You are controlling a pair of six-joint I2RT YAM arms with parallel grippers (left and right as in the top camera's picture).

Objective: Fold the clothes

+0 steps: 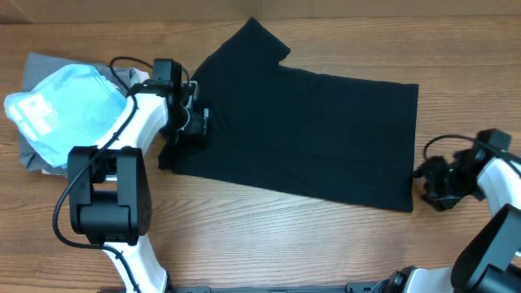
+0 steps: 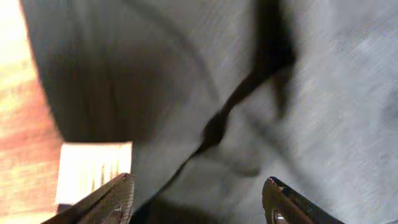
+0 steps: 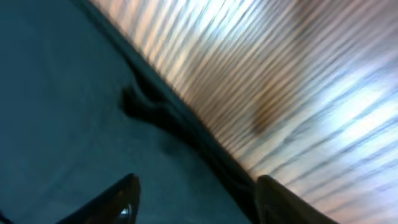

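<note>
At lower right, my right gripper (image 1: 427,175) has its jaws parted and empty, just off the edge of the black T-shirt (image 1: 309,130). The shirt lies spread across the middle of the wooden table (image 1: 269,236). At centre left, my left gripper (image 1: 194,122) hovers open over the shirt's left edge, holding nothing. A light blue garment (image 1: 65,102) lies at upper left.

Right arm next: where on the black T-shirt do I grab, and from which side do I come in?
Take the right-hand hem edge of the black T-shirt, coming in low from the bare table on its right. That edge lies flat and fairly straight, and the right gripper is open with its jaws astride it, so a pinch there should catch the cloth.
</note>
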